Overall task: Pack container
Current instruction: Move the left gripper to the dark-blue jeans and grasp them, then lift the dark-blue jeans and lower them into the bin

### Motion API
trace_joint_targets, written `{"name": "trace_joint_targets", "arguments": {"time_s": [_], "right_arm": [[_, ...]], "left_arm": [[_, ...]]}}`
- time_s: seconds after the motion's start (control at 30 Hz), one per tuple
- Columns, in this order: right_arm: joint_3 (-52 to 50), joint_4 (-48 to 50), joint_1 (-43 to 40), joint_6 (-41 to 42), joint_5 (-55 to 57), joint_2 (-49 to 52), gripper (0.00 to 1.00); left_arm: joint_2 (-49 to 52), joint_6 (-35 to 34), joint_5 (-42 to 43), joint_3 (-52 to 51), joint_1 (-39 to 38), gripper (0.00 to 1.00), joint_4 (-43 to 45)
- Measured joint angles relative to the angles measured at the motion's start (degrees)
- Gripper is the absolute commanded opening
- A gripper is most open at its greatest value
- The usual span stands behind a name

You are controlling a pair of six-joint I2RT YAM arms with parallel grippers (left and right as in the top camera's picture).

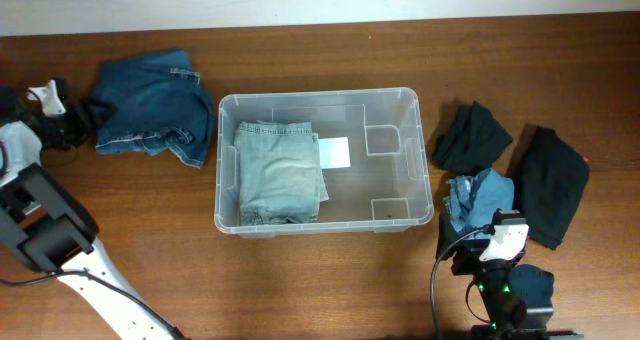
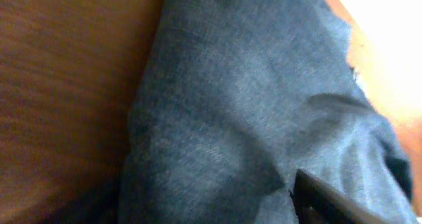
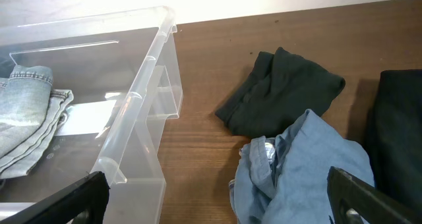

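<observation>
Far left, toward the far edge of the table [image 1: 320, 280]: left gripper [image 1: 80, 118] right at the left edge of a crumpled heap of dark blue jeans [image 1: 150, 115]. From the left wrist, denim across the middle and right of the view, table down the left, and dark blurred fingertips low on both sides; cannot tell whether open, closed or gripping cloth. Well apart from the container, with the jeans heap between the two.

Centre: the container [image 1: 425, 170], clear and rectangular, flat on the table, long sides running left to right. Inside, in the left half, folded light blue jeans [image 1: 280, 172]; just right of them, a white label [image 1: 335, 152] on the base. Right half showing bare plastic.

Right of the container, on the table: a black garment [image 1: 472, 135] toward the far side, a rumpled light blue garment [image 1: 478, 198] nearer, a second black garment [image 1: 550, 185] further right.

Near right: right gripper [image 3: 216, 178] spread wide, holding nothing, fingers at the two lower corners of the wrist view. Facing away from the near edge, with the light blue garment directly ahead and the container's near right corner [image 3: 138, 118] ahead to the left, close but not touching.
</observation>
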Motion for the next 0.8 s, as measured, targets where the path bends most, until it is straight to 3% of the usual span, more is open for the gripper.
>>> {"name": "trace_joint_targets", "arguments": {"time_s": [0.03,0.07,0.3,0.5,0.63,0.8], "right_arm": [[0.0,0.0,0.0,-0.02,0.0,0.0,0.98],[0.0,0.0,0.0,-0.04,0.0,0.0,0.98],[0.0,0.0,0.0,0.0,0.0,0.0,0.98],[0.0,0.0,0.0,-0.04,0.0,0.0,0.98],[0.0,0.0,0.0,0.0,0.0,0.0,0.98],[0.0,0.0,0.0,-0.07,0.0,0.0,0.98]], "left_arm": [[0.26,-0.33,0.55,0.13,-0.15,0.22,-0.04],[0.59,-0.07,0.42,0.17,-0.37,0.01,-0.7],[1.92,-0.44,7.48,0.42,-0.09,0.0,-6.78],[0.42,2.1,11.82,-0.66,1.44,0.0,-19.43],[-9.64,4.44,8.9,-1.95,0.94,0.0,-25.22],[-32.52,5.97,3.58,-2.23,-2.05,0.0,-26.08]]}}
